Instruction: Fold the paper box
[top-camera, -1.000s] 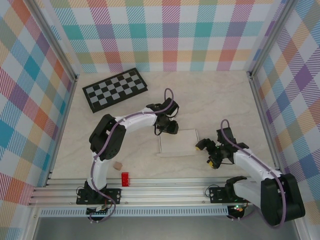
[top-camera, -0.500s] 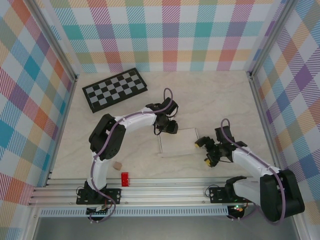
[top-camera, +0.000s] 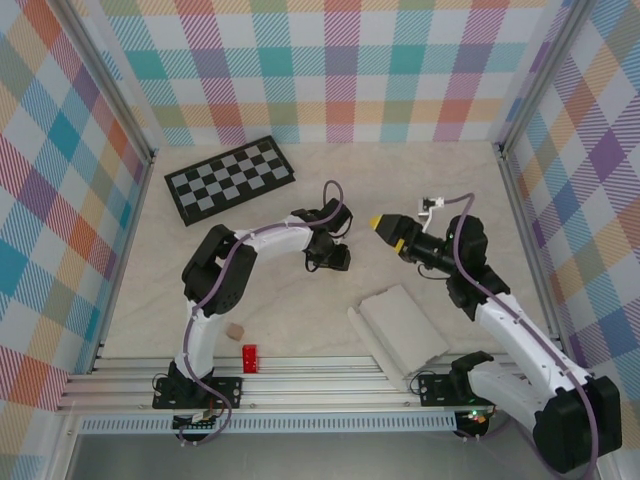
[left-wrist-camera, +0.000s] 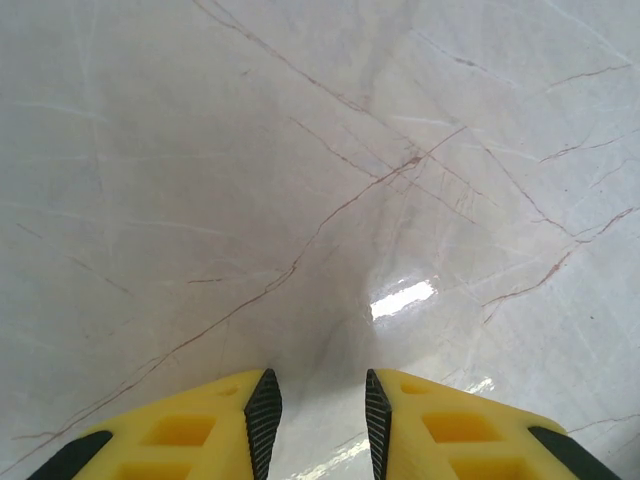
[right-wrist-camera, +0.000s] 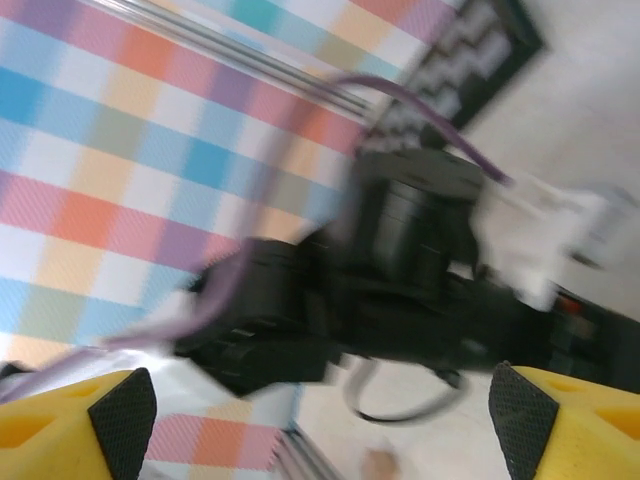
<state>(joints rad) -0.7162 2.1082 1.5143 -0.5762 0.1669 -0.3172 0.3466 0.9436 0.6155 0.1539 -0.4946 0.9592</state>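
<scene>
Overhead camera: paper box (top-camera: 402, 325) lies skewed on the surface (top-camera: 400, 170), well apart from the checkerboard (top-camera: 230, 178), diagonally off toward the near right of it. A narrow strip runs along the box's left long edge; flap or wall, can't tell. Neither hand touches it.
- left arm (top-camera: 215, 275): elbow folded near its base, forearm stretched out to the right. left hand (top-camera: 335, 258) points down at the surface, near the checkerboard's right end and a bit closer to the arm bases.
- right arm (top-camera: 500, 320): reared up, forearm angled back toward the checkerboard side. right hand (top-camera: 388, 226) is held roughly level with its yellow tip aimed at the checkerboard, on the far side of the left hand from it.
- red block (top-camera: 250, 357) sits well nearer than the checkerboard, by the rail.

Left wrist: left hand (left-wrist-camera: 317, 410) looks straight down at bare veined surface. Black pads (left-wrist-camera: 264, 412) stand a narrow gap apart with nothing between them, so released.

Right wrist: blurred. right hand (right-wrist-camera: 322, 410) has its fingertips (right-wrist-camera: 120, 410) out at the bottom corners, spread wide, gripping nothing. It looks sideways at a dark arm with a purple cable (right-wrist-camera: 440, 130) in front of the plaid wall (right-wrist-camera: 110, 130). Checkerboard (right-wrist-camera: 490, 50) is in the upper right corner.
</scene>
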